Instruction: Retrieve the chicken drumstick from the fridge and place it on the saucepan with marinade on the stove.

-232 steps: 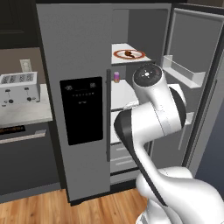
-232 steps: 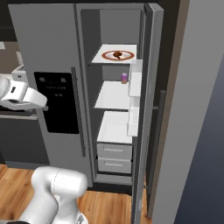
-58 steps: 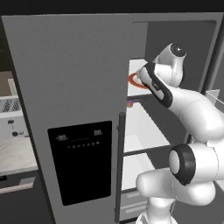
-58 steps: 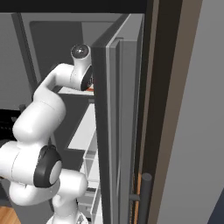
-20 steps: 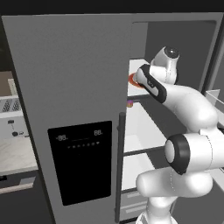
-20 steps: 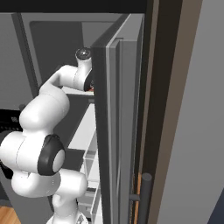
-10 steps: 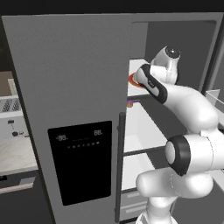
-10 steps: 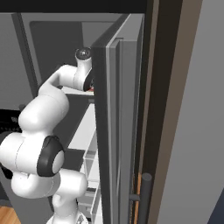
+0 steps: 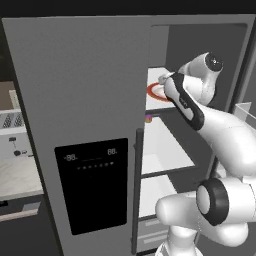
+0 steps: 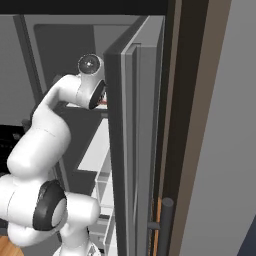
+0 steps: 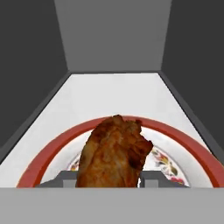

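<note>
The chicken drumstick, a brown roasted lump, stands between my gripper's two fingertips, which are shut on its lower part. It is over the white red-rimmed plate on the fridge's white top shelf; I cannot tell whether it still touches the plate. In the left base view my arm reaches into the open right half of the fridge, its hand over the plate. The saucepan, marinade and stove are out of view.
The fridge's left door with the black dispenser panel is closed. A small pink-purple can sits on the shelf below the plate. The open right door stands edge-on close beside my arm. A counter lies at far left.
Over the last second the arm's upper joint has shifted slightly to the right; the fingers stay closed on the drumstick. Much earlier, the base stood farther from the fridge.
</note>
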Available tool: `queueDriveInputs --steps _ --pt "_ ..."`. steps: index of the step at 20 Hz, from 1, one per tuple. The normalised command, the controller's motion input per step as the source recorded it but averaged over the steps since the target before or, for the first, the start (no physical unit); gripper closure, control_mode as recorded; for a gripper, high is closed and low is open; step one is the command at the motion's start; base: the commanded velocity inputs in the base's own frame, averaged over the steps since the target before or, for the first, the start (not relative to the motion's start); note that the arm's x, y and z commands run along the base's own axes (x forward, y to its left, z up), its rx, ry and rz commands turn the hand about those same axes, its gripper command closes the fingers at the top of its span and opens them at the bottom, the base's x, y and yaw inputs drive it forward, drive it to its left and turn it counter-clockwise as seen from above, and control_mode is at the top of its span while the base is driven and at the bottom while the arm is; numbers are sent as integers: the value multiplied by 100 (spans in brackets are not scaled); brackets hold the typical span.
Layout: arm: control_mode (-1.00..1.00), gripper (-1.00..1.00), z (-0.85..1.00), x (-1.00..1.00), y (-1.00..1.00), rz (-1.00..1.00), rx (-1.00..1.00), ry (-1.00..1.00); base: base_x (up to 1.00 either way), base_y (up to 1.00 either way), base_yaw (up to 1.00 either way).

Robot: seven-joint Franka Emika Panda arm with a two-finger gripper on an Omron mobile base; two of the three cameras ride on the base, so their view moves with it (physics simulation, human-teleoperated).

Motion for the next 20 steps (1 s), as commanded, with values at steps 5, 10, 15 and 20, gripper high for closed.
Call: queueDriveInputs --steps 5,10,15,20 --pt "-100 100 73 -86 0 -3 10 -2 0 0 0" --pt "-100 100 64 -100 0 0 9 0 0 0 0" --pt "-100 100 6 -100 0 0 1 -1 0 0 0" --pt "-100 100 -44 -100 0 0 0 -8 0 0 0"
